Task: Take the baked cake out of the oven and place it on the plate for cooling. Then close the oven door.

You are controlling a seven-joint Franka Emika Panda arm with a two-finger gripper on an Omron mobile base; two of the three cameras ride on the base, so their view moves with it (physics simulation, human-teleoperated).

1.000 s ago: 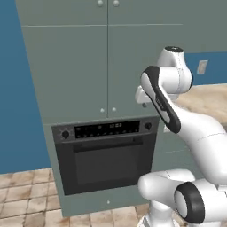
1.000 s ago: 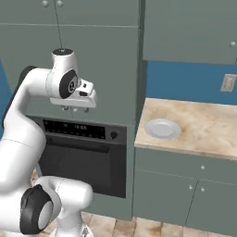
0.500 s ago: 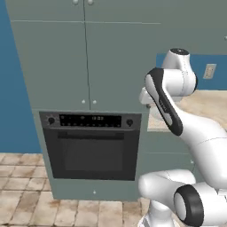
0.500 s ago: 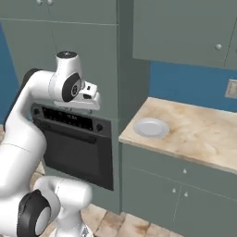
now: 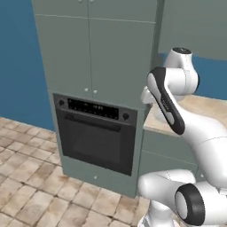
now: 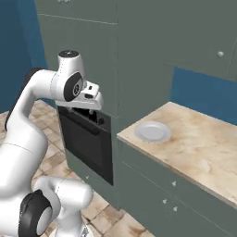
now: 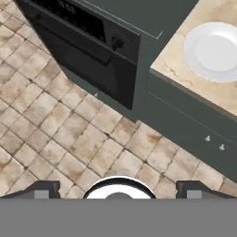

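Oven [image 5: 96, 133] set in the tall cabinet column, oven door [image 5: 95, 144] shut flush, bar handle along its top edge. Cake not visible from here. Bare tiled floor [image 5: 31, 177] open in front of the oven. Plate [image 6: 152, 131] empty on the counter [image 6: 199, 148] just right of the oven, near the counter's front edge. Gripper [image 7: 118, 190] well above the floor, jaws wide apart, holding nothing.

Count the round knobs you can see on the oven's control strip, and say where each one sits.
2. One knob is at the left end of the oven control strip, the other knob at the right end, with the display between them. None looks hidden.
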